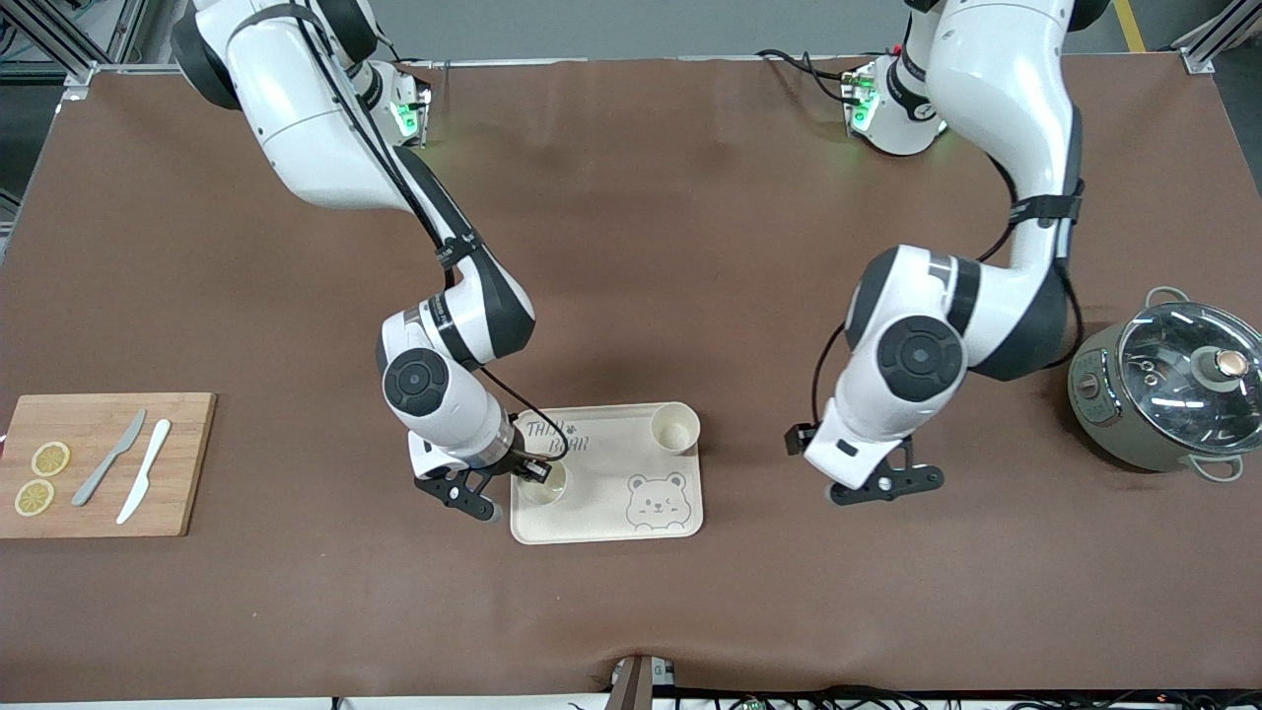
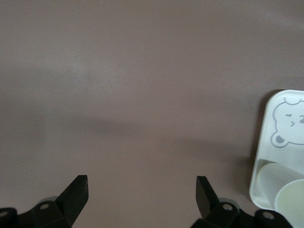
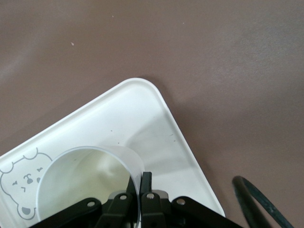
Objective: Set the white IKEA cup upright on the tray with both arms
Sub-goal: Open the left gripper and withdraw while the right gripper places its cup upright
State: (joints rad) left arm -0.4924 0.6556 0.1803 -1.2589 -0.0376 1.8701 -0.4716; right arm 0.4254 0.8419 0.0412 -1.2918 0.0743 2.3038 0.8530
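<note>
Low in the middle of the front view: right claw (image 1: 529, 474) clamped on the rim wall of a white cup (image 1: 544, 483), upright on the tray (image 1: 606, 528). Seat the base flat first, then part the fingers (image 3: 146, 189) and lift straight up (sideways drag could tip it). Leave the left claw (image 1: 884, 484), jaws apart over bare tabletop (image 1: 631, 247) beside the tray, moving away.

Counted: two cups (second cup (image 1: 675, 428) at the tray's upper corner), one tray, one cutting board (image 1: 187, 463), two knives (image 1: 108, 459), two lemon slices (image 1: 49, 459), one lidded pot (image 1: 1173, 385).
</note>
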